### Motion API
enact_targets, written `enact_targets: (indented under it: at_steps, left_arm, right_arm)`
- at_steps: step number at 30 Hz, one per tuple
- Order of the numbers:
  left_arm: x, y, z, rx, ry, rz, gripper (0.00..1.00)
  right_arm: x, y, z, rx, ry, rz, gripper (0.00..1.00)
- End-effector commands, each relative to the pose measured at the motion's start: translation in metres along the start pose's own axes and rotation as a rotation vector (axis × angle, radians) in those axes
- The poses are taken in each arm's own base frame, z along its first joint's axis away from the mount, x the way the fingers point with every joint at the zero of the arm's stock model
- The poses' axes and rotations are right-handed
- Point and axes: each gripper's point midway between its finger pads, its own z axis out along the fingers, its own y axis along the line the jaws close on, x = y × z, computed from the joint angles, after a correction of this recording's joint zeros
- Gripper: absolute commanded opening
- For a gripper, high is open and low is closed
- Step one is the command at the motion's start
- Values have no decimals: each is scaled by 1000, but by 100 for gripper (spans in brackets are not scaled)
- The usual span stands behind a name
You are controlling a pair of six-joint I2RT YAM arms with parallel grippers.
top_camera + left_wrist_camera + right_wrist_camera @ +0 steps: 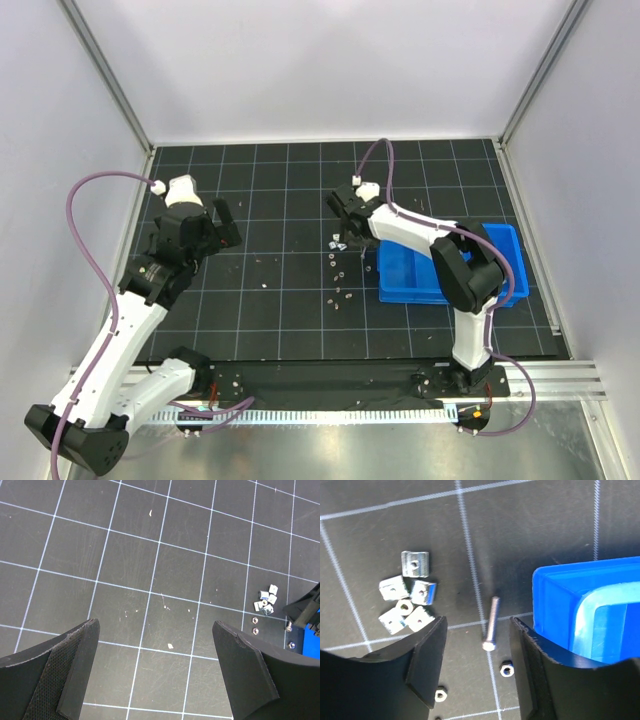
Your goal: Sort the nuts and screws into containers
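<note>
My right gripper (478, 647) hangs spread astride the screw (493, 621); light, hard, likely slippery, so I'd pinch mid-shaft.

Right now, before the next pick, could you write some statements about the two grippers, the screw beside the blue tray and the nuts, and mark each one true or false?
1. The right gripper is open, and a screw lies on the mat between its fingers in the right wrist view. True.
2. The left gripper is shut on a nut. False: it is open and empty, over bare mat.
3. The screw lies inside the blue tray. False: it lies on the mat, just outside the tray's corner.
4. A cluster of squarish nuts lies on the mat, on the side of the screw away from the tray. True.
</note>
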Motion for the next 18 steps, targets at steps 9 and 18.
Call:
enact_targets:
  at_steps: [9,18]
  left_arm:
    - [-9,-3,2,12,-37,-5,100]
    - [-9,-3,2,13,-36,-4,100]
  right_arm:
    - [7,-7,10,14,-3,29,50]
    - [20,-16,24,29,21,41,41]
